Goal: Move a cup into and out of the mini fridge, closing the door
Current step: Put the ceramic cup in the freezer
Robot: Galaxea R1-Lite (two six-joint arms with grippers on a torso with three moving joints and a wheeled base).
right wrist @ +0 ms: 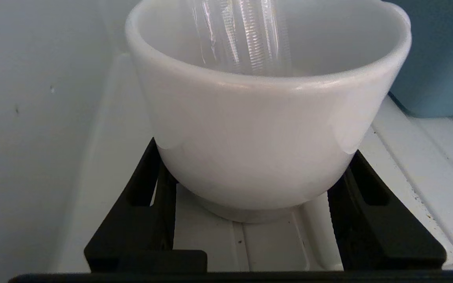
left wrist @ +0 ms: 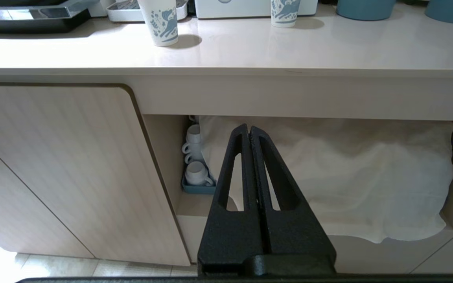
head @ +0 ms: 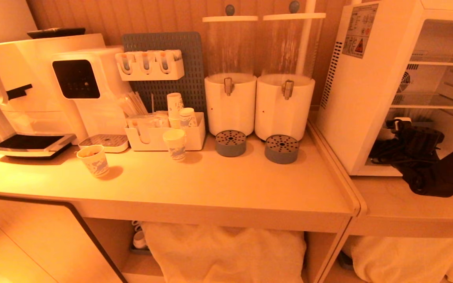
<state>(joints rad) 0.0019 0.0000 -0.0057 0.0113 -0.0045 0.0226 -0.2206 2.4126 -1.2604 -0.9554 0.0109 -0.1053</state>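
Note the smooth pale counter (head: 210, 188) at frame centre; the boxy mini fridge (head: 368, 98) stands upper right. Inside, the right gripper (right wrist: 252, 177) clasps the glossy round cup (right wrist: 258, 118) on the ribbed floor. The left gripper (left wrist: 249, 133) is pressed closed, empty.

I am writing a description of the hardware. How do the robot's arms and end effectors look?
Both end effectors are matte black. The left end effector has two tapered triangular fingers with long slot cut-outs. The right end effector has black fingers with similar cut-outs. In the head view, the right arm is bulky, black, with black cables.
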